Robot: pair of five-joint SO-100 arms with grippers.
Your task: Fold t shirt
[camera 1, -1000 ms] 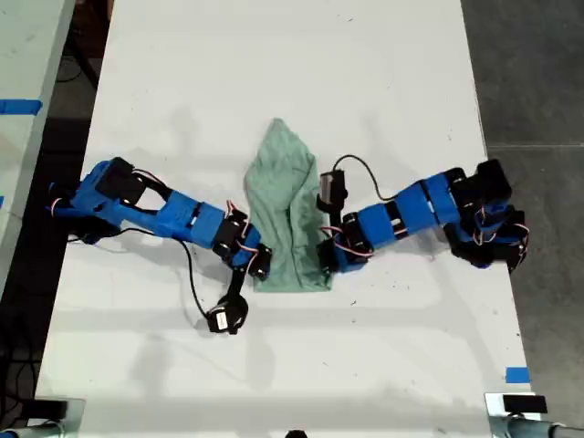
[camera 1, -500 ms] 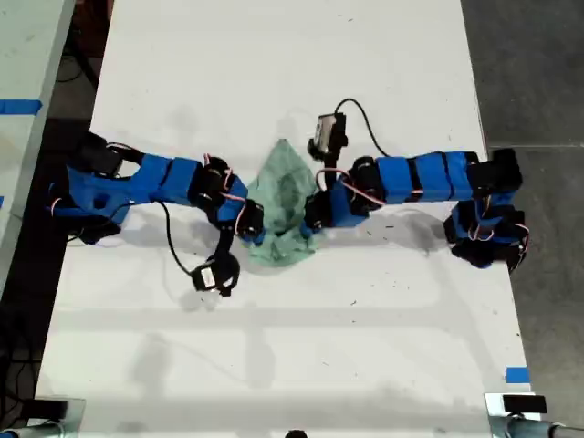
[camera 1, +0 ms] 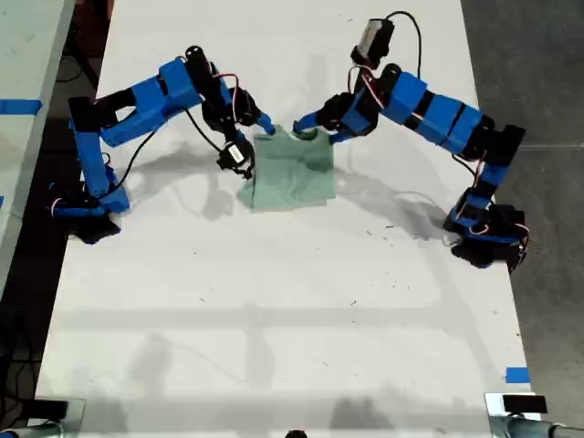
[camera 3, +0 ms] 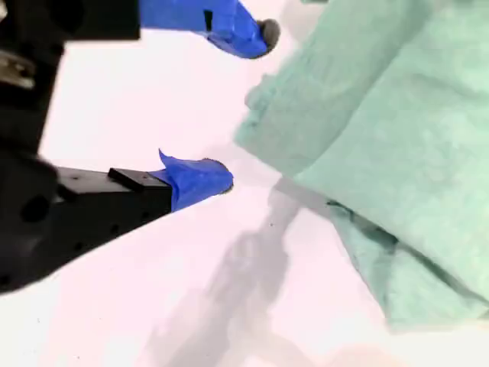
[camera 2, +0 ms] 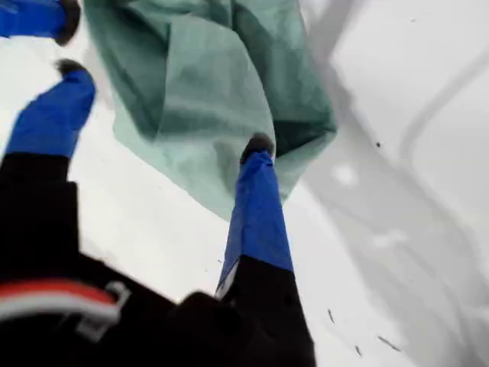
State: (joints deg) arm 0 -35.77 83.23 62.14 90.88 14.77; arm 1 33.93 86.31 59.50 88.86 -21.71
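Observation:
The t shirt (camera 1: 290,173) lies as a short pale green rectangle, doubled over, on the white table toward its far side. My first gripper (camera 1: 308,130) reaches in from the exterior view's right and hovers open at the shirt's far edge. In the first wrist view, the first gripper (camera 2: 164,107) has one blue fingertip (camera 2: 258,147) over the t shirt (camera 2: 214,69). My second gripper (camera 1: 263,123), on the arm from the exterior view's left, is open beside the shirt's far corner. The second wrist view shows the second gripper (camera 3: 243,105) empty, with the t shirt (camera 3: 397,130) next to it.
The white table (camera 1: 274,319) stretches toward the camera. Its edges drop to dark floor on the exterior view's right. A second table with blue tape (camera 1: 18,106) stands on that view's left. A blue tape mark (camera 1: 516,374) sits near the front corner.
Both grippers carried the shirt's near end to the far side, doubling the long shape into a short rectangle. They have let go and now stand open at the far edge.

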